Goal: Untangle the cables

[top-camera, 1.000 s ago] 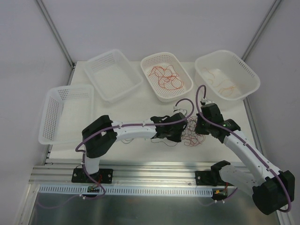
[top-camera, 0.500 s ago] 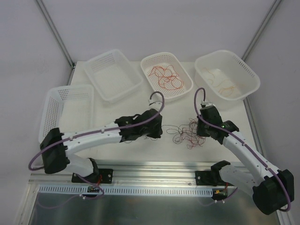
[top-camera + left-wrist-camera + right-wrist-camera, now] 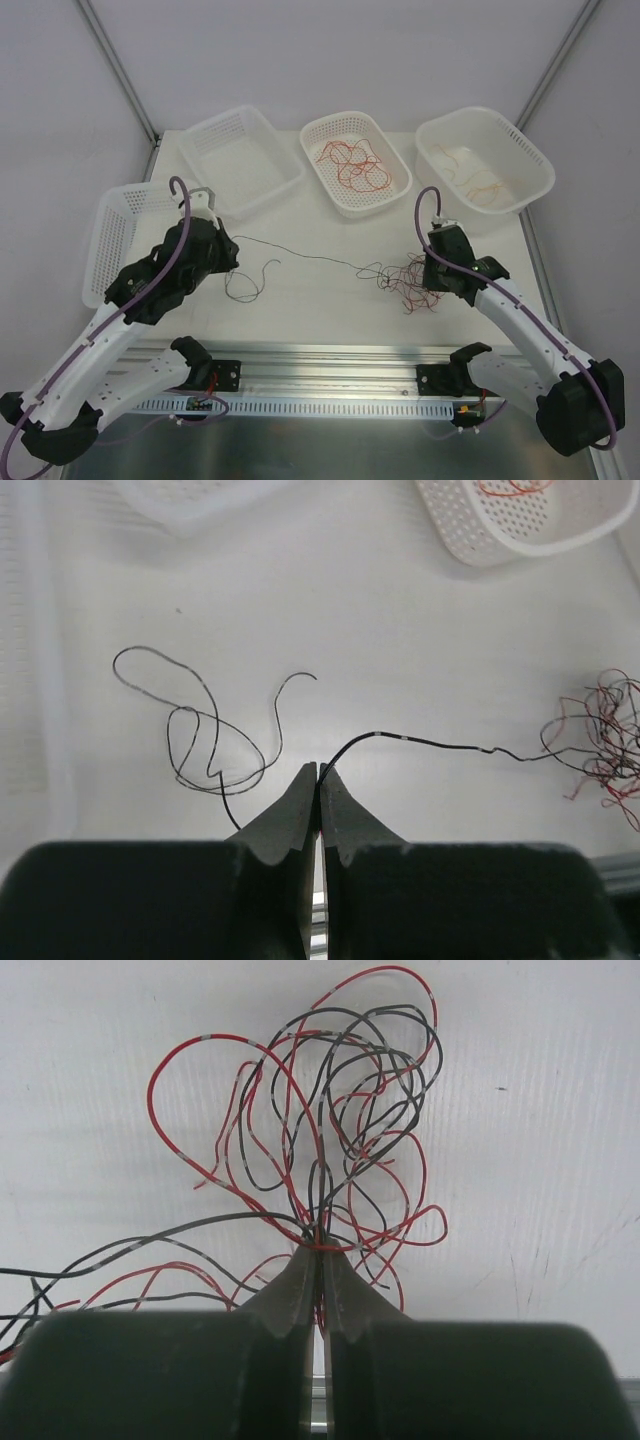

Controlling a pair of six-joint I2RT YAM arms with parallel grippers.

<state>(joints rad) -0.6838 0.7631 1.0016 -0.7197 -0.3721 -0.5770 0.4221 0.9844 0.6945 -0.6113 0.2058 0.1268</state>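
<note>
— How is the left gripper (image 3: pixel 320 776) set?
— Its fingers are closed on a black wire (image 3: pixel 430 744), which is drawn across the table (image 3: pixel 300 300) to the tangle (image 3: pixel 410 285).
— And the right gripper (image 3: pixel 320 1250)?
— Its fingers are clamped on that tangle of red and black cables, which is laid on the table beside it. More red wires (image 3: pixel 355 168) are seen in the middle basket (image 3: pixel 368 207) and the right basket (image 3: pixel 505 205).

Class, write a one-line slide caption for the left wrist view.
The left tool pinches one black wire, which runs right to the red-and-black tangle.
</note>
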